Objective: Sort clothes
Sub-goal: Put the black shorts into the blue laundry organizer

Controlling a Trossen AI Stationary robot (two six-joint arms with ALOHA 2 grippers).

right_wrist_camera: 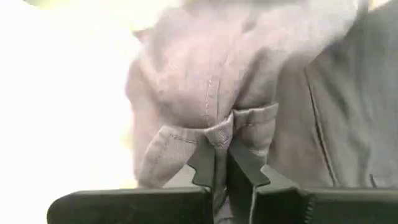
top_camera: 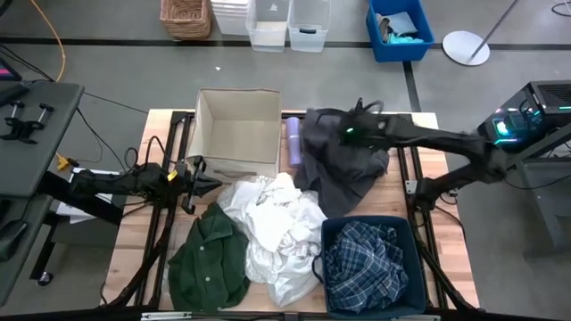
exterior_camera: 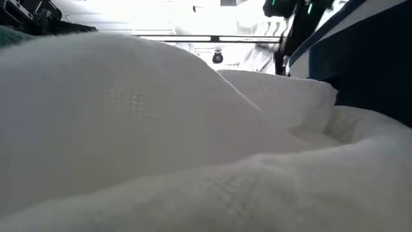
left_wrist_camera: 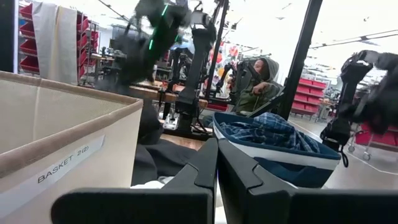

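Observation:
My right gripper (top_camera: 314, 118) is shut on the dark grey garment (top_camera: 343, 165) near the table's far middle, beside the beige fabric basket (top_camera: 237, 134). The garment drapes from it down toward the blue bin (top_camera: 366, 267), which holds the blue-and-white plaid shirt (top_camera: 364, 265). The white fabric pieces (top_camera: 277, 232) lie heaped at the table's middle, and the dark green shirt (top_camera: 211, 259) lies at the near left. My left gripper (top_camera: 214, 185) is shut and empty, left of the white heap. My right gripper pinches a bunched, stitched hem fold of the dark grey garment (right_wrist_camera: 219, 132) between its two fingers, several layers. The garment hangs below and spreads away from the fingers, its lower part resting on the table and the white heap.
A lilac roll (top_camera: 293, 141) lies between the basket and the grey garment. Black frame rails run along the table's left and right sides. Clear bins, a wicker basket and a blue crate stand on the floor beyond the far edge. A seated person (left_wrist_camera: 258, 84) shows beyond the table.

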